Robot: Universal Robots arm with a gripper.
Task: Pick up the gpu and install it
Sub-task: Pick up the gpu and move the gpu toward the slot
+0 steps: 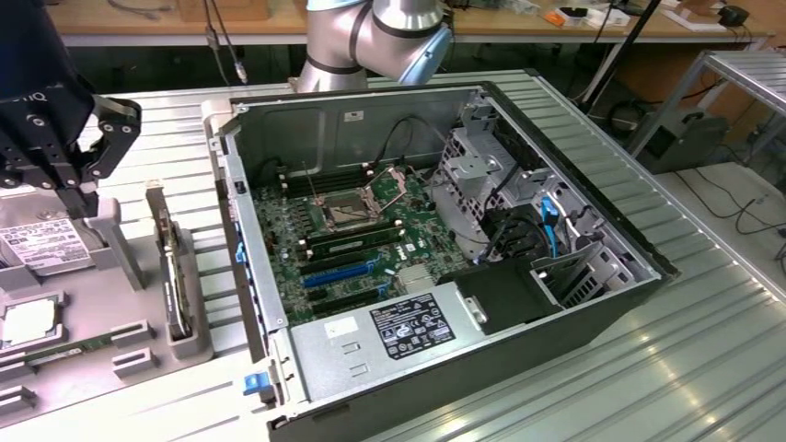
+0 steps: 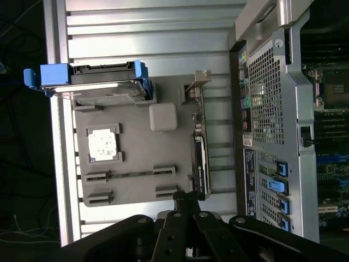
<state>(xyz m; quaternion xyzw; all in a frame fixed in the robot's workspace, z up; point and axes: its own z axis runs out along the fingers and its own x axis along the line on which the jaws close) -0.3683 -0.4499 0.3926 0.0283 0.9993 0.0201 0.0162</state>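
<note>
Blk gpu (image 1: 172, 276), green mobo (image 1: 322, 253).

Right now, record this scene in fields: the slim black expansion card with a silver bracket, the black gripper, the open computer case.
gpu: slim black card on edge in the grey parts holder, not installed
gripper: over the holder, near the gpu but apart from it
case: black tower, side open, green motherboard exposed
other parts: silver hard drive with white label, thin green memory stick, on the holder

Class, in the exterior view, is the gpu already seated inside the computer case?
No, the gpu stands on edge in the gray holder, outside the computer case.
</note>
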